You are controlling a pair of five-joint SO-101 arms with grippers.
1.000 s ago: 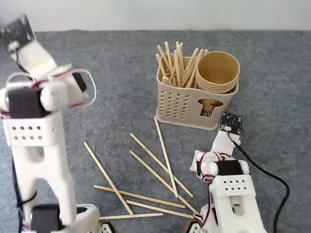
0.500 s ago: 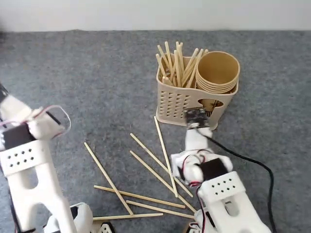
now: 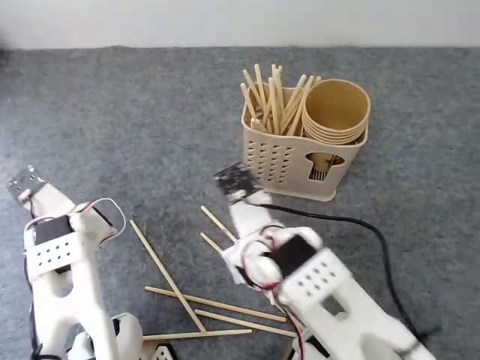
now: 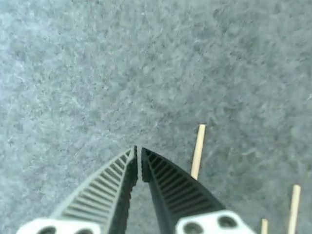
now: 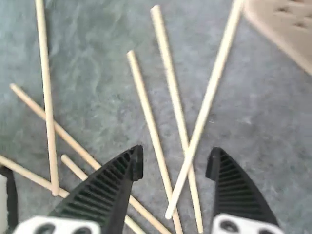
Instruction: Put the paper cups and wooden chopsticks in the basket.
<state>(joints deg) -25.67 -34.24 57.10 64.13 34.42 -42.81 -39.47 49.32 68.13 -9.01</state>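
We see the basket (image 3: 289, 161) toward the far edge of the grey surface (image 3: 135, 120), a little right of its middle. It has 2 compartments. The right one holds a nested stack of cups (image 3: 336, 111). The left one holds a bunch of chopsticks (image 3: 271, 97) standing on end and fanning out above the rim.

Loose sticks (image 3: 166, 275) lie flat and crossed over one another between the basket and the near edge. We count at least 6 of them in the high view, and the right arm (image 3: 300, 270) covers part of the pile.

The right gripper (image 5: 177, 155) hangs over that pile with its jaws wide apart and nothing in them. In the right wrist view, 3 sticks (image 5: 178, 117) run through the gap below it, 2 of them crossing. Others lie off to one side. A corner of the basket (image 5: 287, 24) shows near them.

The left arm (image 3: 56, 251) stands by the left edge, well apart from the basket. The left gripper (image 4: 139, 149) has its jaws pressed together, gripping nothing, over bare surface. The ends of 3 sticks lie to one side of it. We cannot tell whether the fingertips touch the surface.
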